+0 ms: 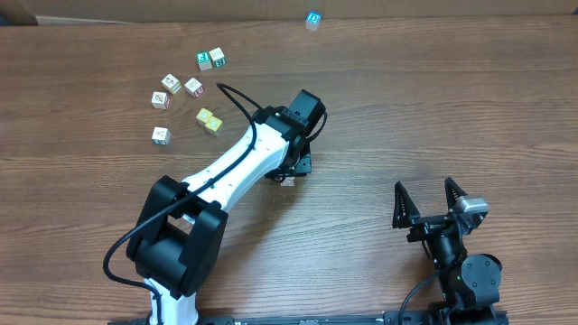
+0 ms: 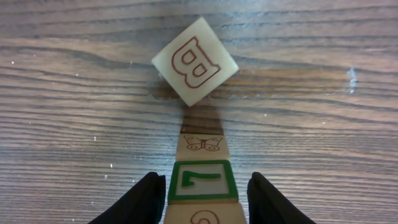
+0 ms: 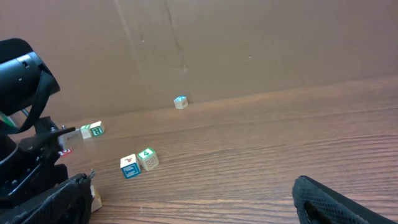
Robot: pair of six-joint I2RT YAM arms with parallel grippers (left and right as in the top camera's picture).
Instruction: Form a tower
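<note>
Left wrist view looks down between the dark fingertips of the left gripper [image 2: 203,177], where the tower [image 2: 200,180] runs up the picture as a narrow column of cream cube faces: a red glyph cut off by the bottom edge, then a green-framed 7, then a thin brown butterfly outline. The jaws stand narrow, one just beside each flank of the nearest cube, but the contact falls at the edge of the frame, so I cannot tell whether they press on it or only bracket it. Beyond the butterfly face is a patch of dark shadow, and past that a B cube [image 2: 194,60], its red letter facing the camera and its corners turned diamond-wise to the column; whether it touches the tower cannot be told. Overhead, the left arm [image 1: 226,167] reaches from its base at the left front to about the middle of the wood table [image 1: 452,90], and its wrist hides nearly all of the tower, leaving only a cream sliver at the gripper's near side. Well apart from it toward the far left, loose cubes [image 1: 172,84] are scattered, two yellow cubes [image 1: 206,116] touching each other among them, and a blue-topped cube [image 1: 312,20] stands alone at the far edge. The right gripper [image 1: 423,183] sits at the right front, well apart from every cube, its jaws spread wide and empty
</note>
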